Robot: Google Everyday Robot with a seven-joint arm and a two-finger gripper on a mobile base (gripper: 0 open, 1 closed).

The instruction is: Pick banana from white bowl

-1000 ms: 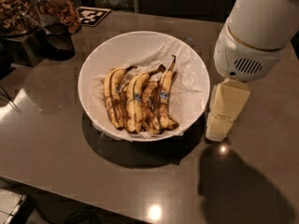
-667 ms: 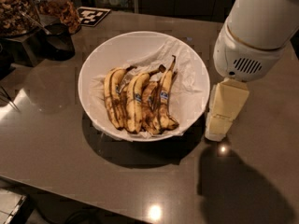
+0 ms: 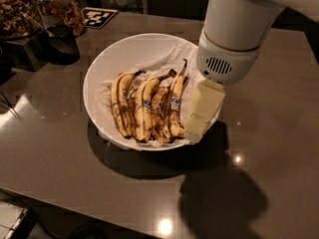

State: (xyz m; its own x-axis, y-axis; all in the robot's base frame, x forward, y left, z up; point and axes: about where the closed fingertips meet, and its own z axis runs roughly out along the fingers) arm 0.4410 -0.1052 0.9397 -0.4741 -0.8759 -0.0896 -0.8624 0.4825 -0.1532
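The white bowl (image 3: 107, 66), lined with crumpled white paper, sits on the dark table and holds several spotted bananas side by side. The banana (image 3: 175, 109) on the right is heavily browned, with a small blue sticker and a long thin dark stem pointing to the far side. My gripper (image 3: 202, 114), cream-coloured under a big white wrist housing (image 3: 234, 34), hangs over the bowl's right rim, just right of that banana and close beside it. It holds nothing that I can see.
The other bananas (image 3: 132, 106) lie to the left in the bowl. Jars of nuts and snacks (image 3: 15, 9) and a dark cup (image 3: 62, 44) stand at the back left. A tag marker (image 3: 99, 16) lies behind the bowl. The table's front edge runs along the bottom left.
My gripper has moved left, from beside the bowl on the table side to over the bowl's right rim next to the bananas. The bowl and bananas have not moved.
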